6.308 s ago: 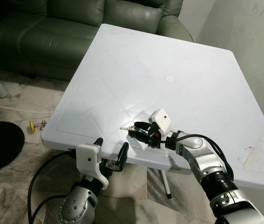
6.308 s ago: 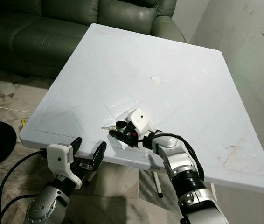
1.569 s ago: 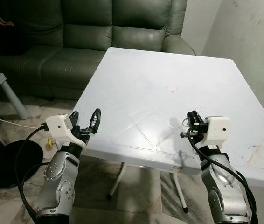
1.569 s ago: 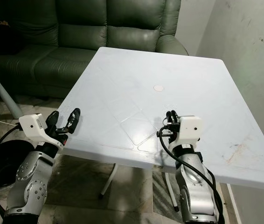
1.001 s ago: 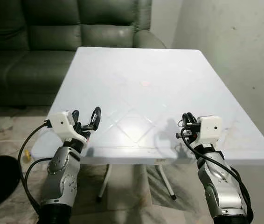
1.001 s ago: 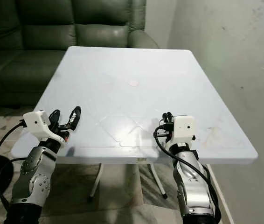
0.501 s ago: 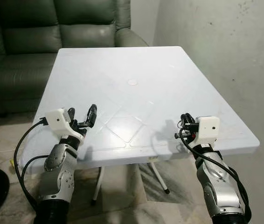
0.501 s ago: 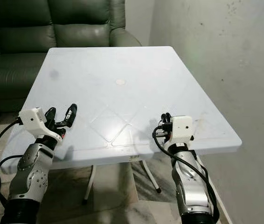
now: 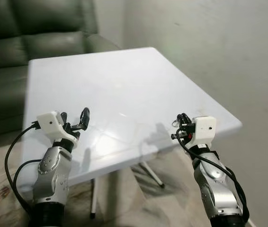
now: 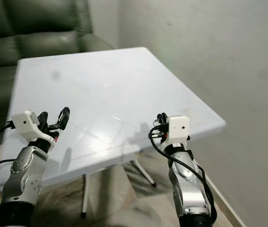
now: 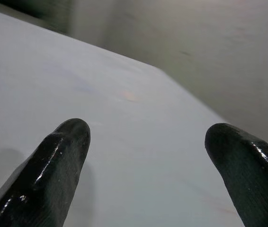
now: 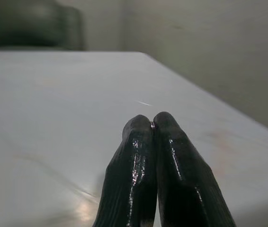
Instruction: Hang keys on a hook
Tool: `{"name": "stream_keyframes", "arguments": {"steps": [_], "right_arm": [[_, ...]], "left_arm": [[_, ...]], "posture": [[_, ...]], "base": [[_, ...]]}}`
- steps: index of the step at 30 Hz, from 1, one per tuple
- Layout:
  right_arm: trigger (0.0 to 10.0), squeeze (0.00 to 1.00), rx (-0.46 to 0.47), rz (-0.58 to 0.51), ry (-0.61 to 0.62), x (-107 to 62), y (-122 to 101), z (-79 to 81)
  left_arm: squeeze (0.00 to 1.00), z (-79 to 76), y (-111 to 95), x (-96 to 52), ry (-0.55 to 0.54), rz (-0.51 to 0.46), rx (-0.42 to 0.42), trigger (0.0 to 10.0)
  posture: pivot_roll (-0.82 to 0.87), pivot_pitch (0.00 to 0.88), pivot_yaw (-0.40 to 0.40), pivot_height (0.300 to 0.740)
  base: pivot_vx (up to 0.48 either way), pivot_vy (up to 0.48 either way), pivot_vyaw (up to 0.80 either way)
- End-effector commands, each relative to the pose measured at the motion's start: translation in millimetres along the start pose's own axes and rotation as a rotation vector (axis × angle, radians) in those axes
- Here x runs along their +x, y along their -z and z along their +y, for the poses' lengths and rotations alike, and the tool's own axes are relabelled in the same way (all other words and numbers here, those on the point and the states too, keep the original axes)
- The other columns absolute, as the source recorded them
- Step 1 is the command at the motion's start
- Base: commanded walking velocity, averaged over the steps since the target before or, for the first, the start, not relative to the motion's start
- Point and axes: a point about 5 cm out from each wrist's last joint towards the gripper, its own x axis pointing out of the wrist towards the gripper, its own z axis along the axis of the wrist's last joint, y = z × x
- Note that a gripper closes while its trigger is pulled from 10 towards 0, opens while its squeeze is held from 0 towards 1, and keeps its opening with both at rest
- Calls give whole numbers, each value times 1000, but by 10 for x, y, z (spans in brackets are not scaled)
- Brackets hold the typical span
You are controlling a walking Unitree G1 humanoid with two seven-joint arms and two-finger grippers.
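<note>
Right gripper (image 9: 181, 126), at 4 o'clock, pinches the keys (image 9: 177, 124); left gripper (image 9: 73, 121) gapes. Thin grip risks slipping while walking.

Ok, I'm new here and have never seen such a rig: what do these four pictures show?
It is a humanoid robot with two silver arms, each ending in two black fingers. Two pictures come from cameras on its head, looking down at a bare white table beside a green sofa. The other two look along each gripper from its wrist. The left gripper is open over the table's near edge. The right gripper is shut on small metal keys, barely visible between the fingertips.
</note>
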Motion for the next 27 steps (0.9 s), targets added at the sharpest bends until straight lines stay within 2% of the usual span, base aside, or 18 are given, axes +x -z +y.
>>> {"name": "stream_keyframes", "arguments": {"steps": [1, 27], "right_arm": [[10000, 0, 3, -18, 3, 24, -43, 6], [10000, 0, 13, -21, 11, 32, -66, 21]], "left_arm": [[0, 47, -26, 5, -22, 9, 27, 10000], [0, 71, -91, 23, -42, 2, 66, 10000]], "posture": [[-19, 0, -36, 740], [-15, 0, -38, 740]], "base": [[0, 0, -763], [0, 0, -763]]}}
